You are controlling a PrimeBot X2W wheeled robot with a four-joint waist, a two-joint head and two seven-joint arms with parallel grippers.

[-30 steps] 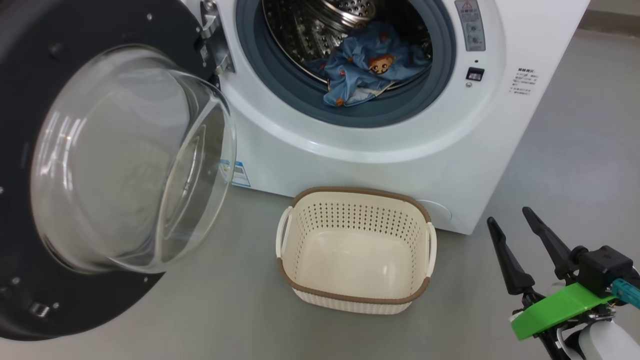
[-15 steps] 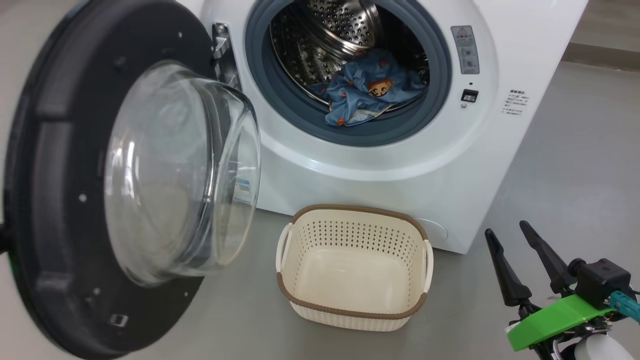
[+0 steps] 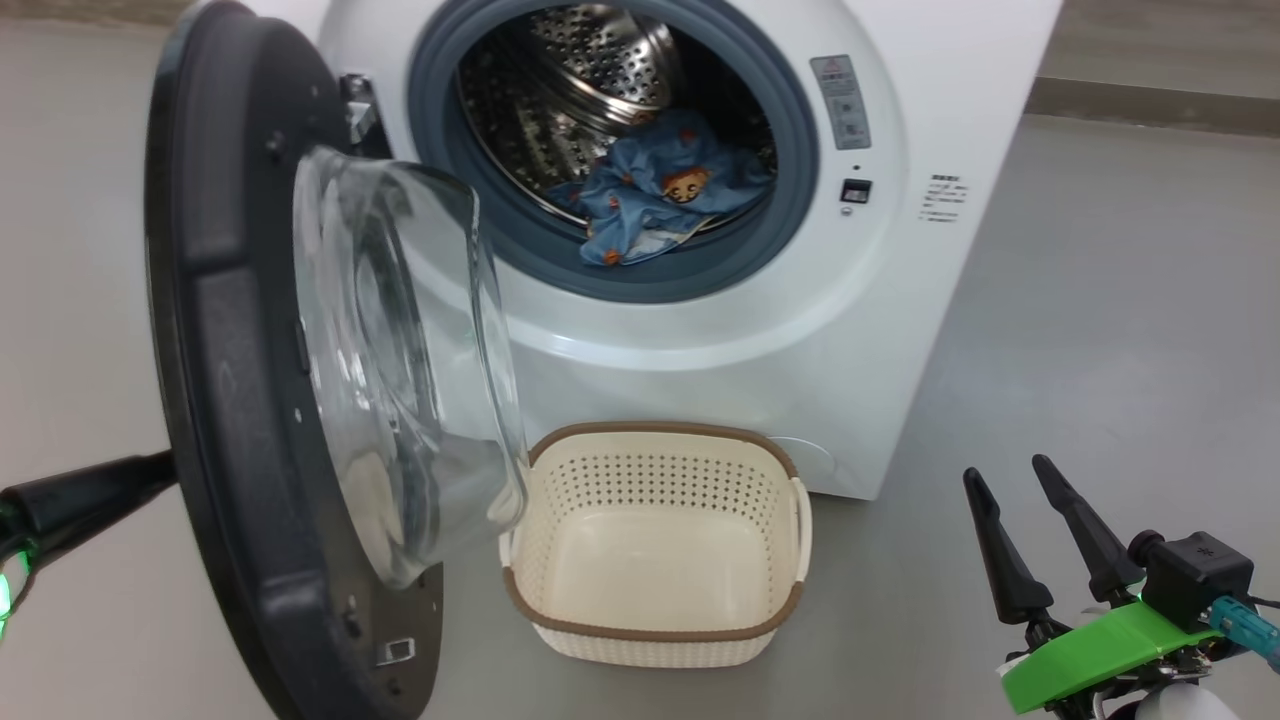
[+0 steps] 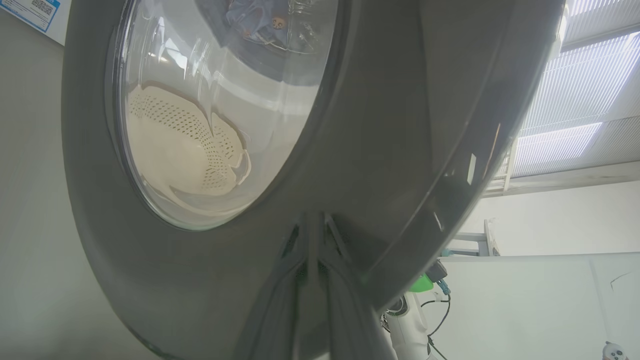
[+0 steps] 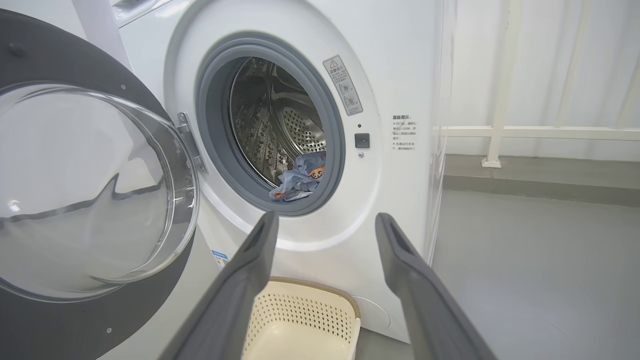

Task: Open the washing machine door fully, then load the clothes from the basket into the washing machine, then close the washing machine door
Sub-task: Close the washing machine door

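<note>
The washing machine (image 3: 900, 300) stands with its drum showing, and the clothes (image 3: 650, 195), light blue with orange prints, lie inside at the front of the drum. The washing machine door (image 3: 230, 400) stands about half open at the left, its glass bowl (image 3: 400, 350) facing the machine. My left gripper (image 3: 150, 472) is shut, and in the left wrist view its tips (image 4: 312, 222) press on the door's black outer rim (image 4: 375, 125). The basket (image 3: 650, 432) sits empty on the floor before the machine. My right gripper (image 3: 1005, 475) hangs open and empty at the lower right, right of the basket.
Grey floor spreads to the right of the machine up to a wall skirting (image 3: 1150, 100). A white railing post (image 5: 492, 145) stands by the wall behind. The door's swing passes just above the basket's left edge.
The door has swung round from wide open toward the machine, and my left gripper has come into sight behind it. The head camera has shifted too. My right gripper stays open.
</note>
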